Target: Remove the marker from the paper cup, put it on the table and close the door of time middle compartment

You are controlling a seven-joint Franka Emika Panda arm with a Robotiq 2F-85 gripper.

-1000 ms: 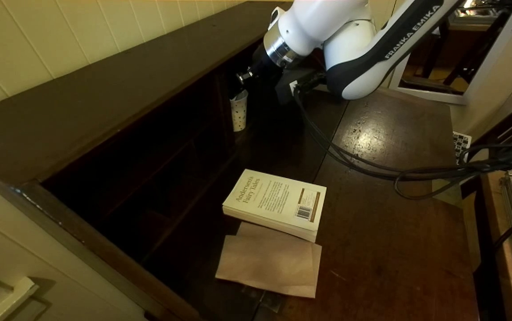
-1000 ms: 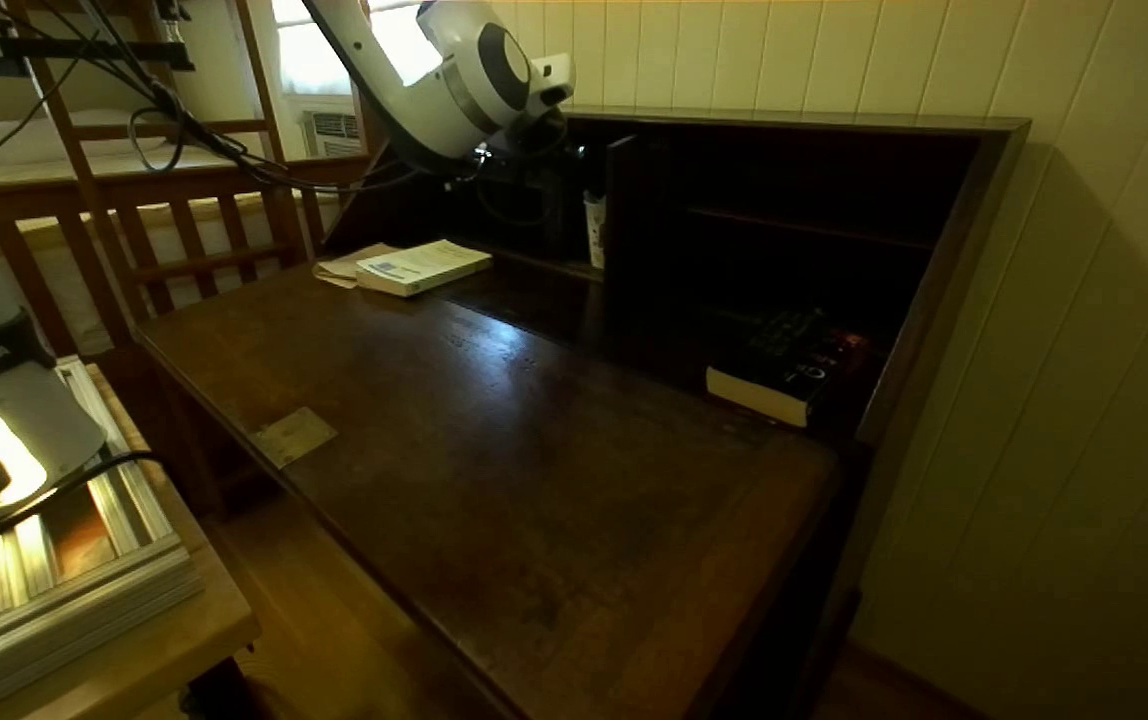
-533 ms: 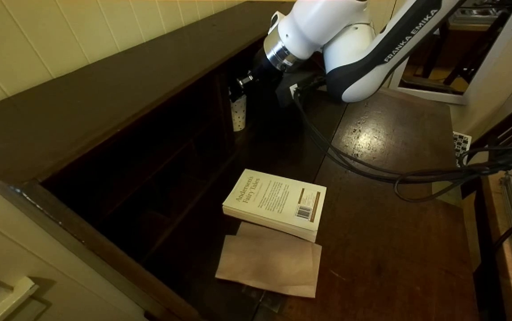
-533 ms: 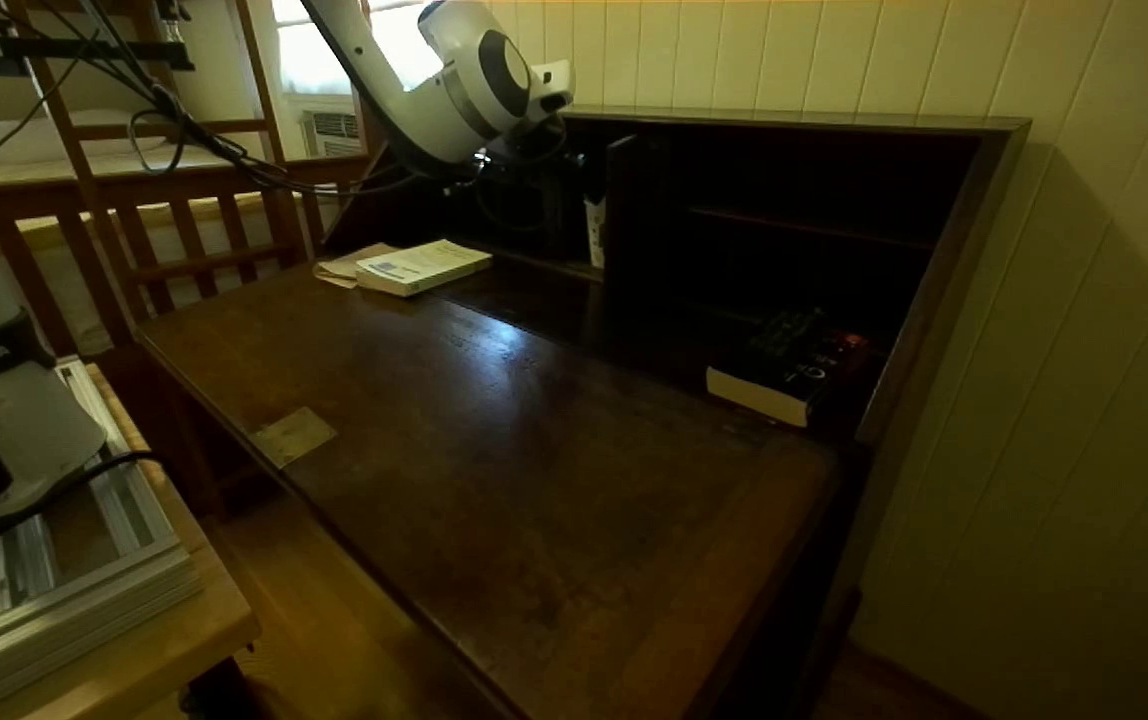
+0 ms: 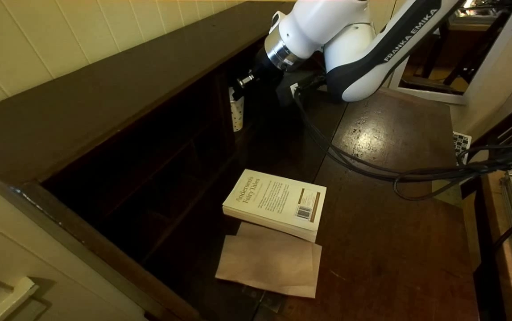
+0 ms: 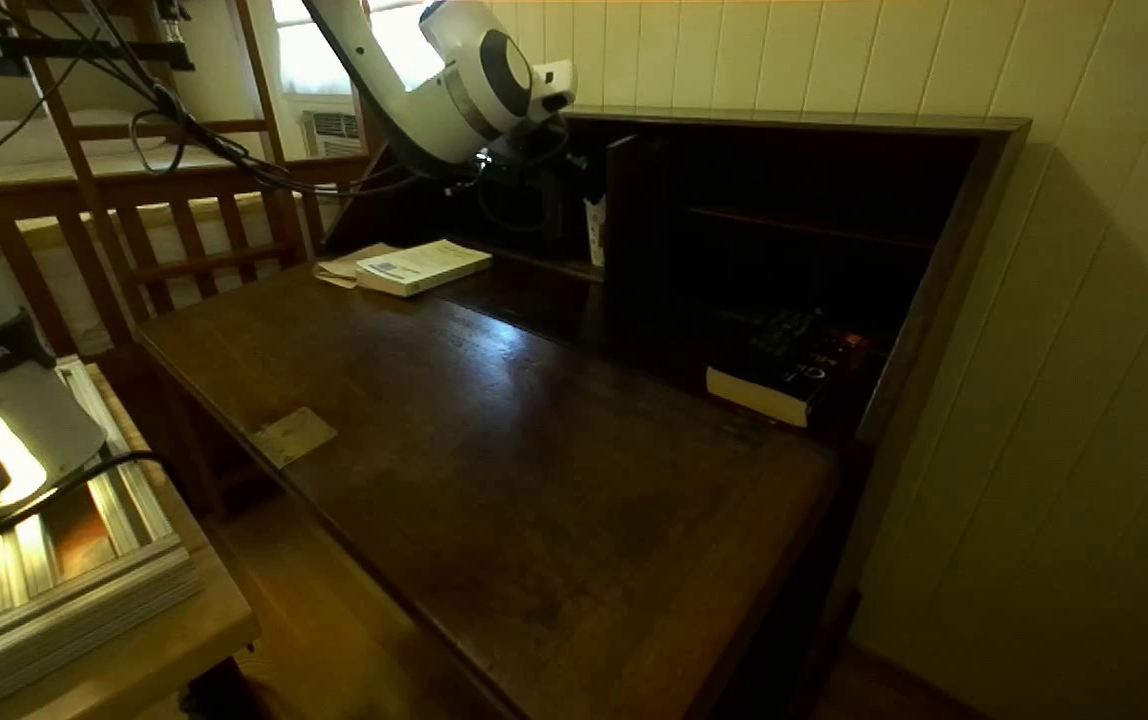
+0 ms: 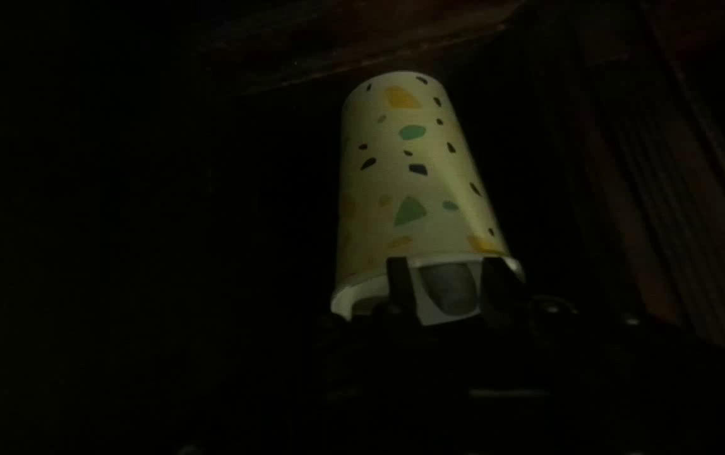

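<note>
The paper cup [image 7: 407, 170], pale with coloured specks, stands inside the cabinet and shows in both exterior views [image 5: 237, 117] [image 6: 596, 232]. My gripper [image 7: 448, 262] is at the cup's mouth, its two dark fingers [image 7: 402, 284] apart with a narrow gap. A grey rounded end [image 7: 451, 292] shows between them inside the cup; it looks like the marker, but it is too dark to be sure. The rest of the marker is hidden. The door [image 6: 624, 210], a dark upright panel, stands open beside the cup. The table [image 6: 434, 480] is dark glossy wood.
A white book [image 5: 278, 203] lies on the tan paper [image 5: 269, 263] on the table. A dark thick book [image 6: 779, 365] lies at the cabinet's far end. The cabinet's shelves [image 5: 158, 178] are in deep shadow. Black cables [image 5: 372, 171] hang from the arm over the table.
My gripper has come down a little, and its fingers now cover part of the cup's rim. The cup's top leans slightly left in an exterior view. The books, paper and door have not moved.
</note>
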